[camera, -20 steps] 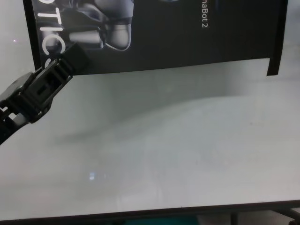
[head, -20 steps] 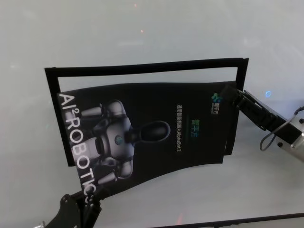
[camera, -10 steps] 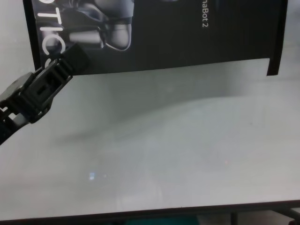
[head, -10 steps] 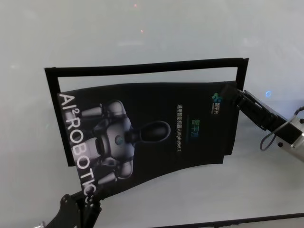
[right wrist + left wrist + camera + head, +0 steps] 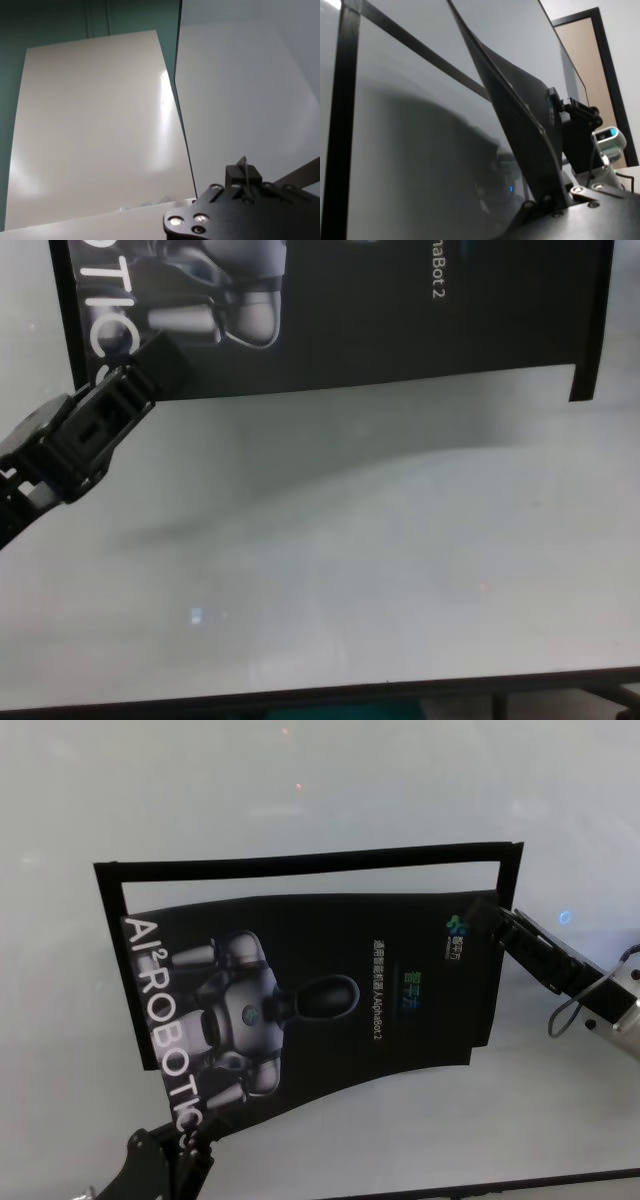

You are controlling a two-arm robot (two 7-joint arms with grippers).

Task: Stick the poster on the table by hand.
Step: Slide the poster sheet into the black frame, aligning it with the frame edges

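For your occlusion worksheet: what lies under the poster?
Under the lifted poster: white table and a black strip frame. The frame's near side is open.

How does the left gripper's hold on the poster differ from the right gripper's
The left gripper clamps the poster at its near left corner by the white lettering; the right gripper clamps the far right corner by the logo. The left shows only its tip, the right its gripper and part of its wrist. Both hold the sheet lifted and bowed above the table.
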